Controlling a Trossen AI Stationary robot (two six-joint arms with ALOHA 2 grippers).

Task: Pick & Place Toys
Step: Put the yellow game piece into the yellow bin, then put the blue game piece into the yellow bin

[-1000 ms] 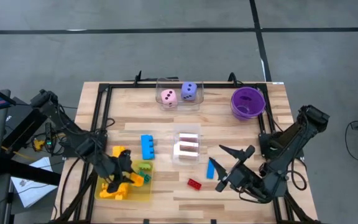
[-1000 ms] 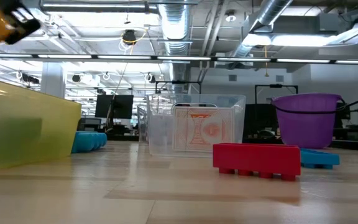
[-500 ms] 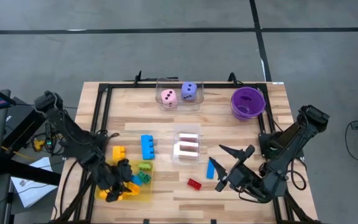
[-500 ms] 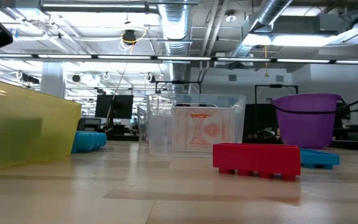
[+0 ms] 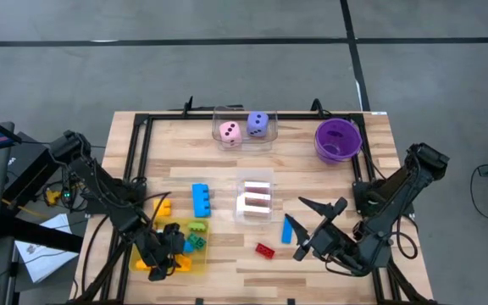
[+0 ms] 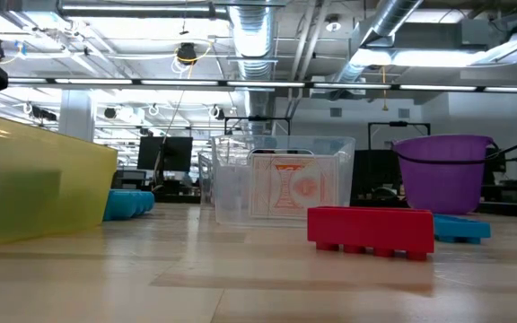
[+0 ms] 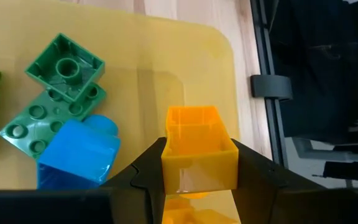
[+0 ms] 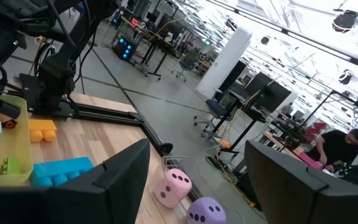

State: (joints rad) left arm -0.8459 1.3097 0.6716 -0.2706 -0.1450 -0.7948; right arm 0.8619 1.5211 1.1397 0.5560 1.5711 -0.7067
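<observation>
Left end effector [image 7: 199, 171] grasps an orange brick [image 7: 199, 148] over the yellow tray [image 7: 185, 56], its lower part cut off. Right end effector [image 5: 318, 227] hovers, released.

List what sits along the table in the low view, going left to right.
Yellow tray → blue brick → clear box with cards → red brick → purple bowl.

The desk [image 5: 312, 182] is pale, matt wood with visible grain, framed in black metal. The tray [image 7: 185, 74] is translucent yellow plastic with a soft sheen. The orange brick [image 7: 199, 149] and green bricks [image 7: 58, 81] are smooth, glossy plastic, the box [image 6: 281, 184] clear plastic.
</observation>
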